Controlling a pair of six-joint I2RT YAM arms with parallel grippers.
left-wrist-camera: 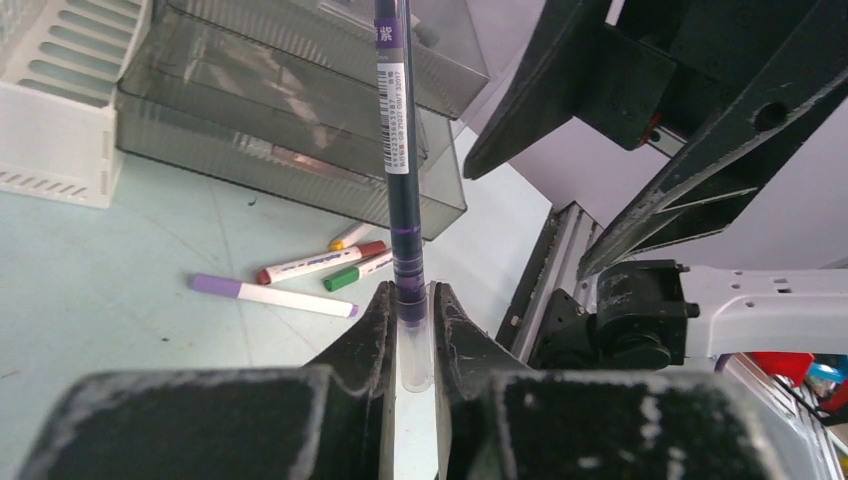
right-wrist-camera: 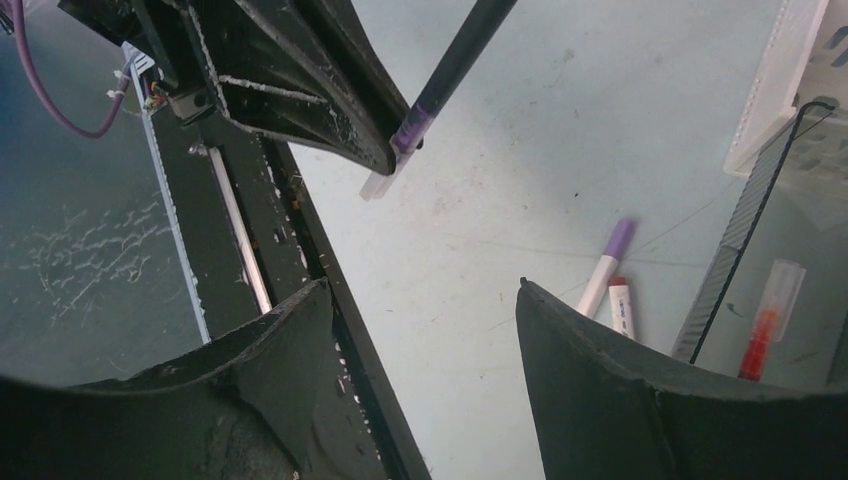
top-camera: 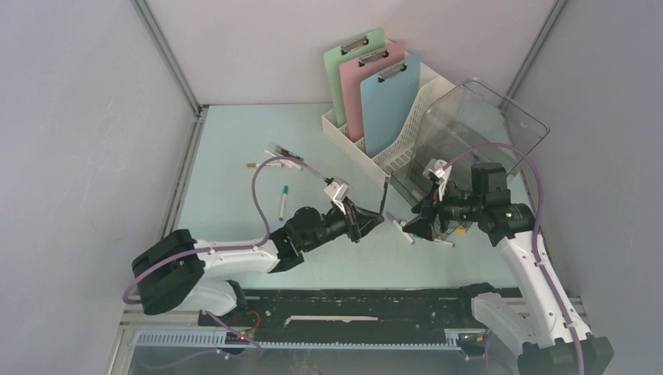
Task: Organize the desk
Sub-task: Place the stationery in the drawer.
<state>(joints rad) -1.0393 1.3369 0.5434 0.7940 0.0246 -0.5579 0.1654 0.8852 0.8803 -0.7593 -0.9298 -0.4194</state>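
Clamped on clear end of pen (left-wrist-camera: 398, 130): left hand (left-wrist-camera: 412, 292), short of bin (left-wrist-camera: 290, 110). Just beside, spread wide and holding nothing: right hand (right-wrist-camera: 420, 290). Likely to pivot or slip in so slight a grip if nudged during handover; would drop onto tabletop (left-wrist-camera: 110, 290) under bin, among markers (left-wrist-camera: 315, 262) before bin.

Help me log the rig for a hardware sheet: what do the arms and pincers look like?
The left arm and right arm have white links, black joints and looping purple cables. The left pincer and right pincer each have two black, scuffed, wedge-shaped fingers.
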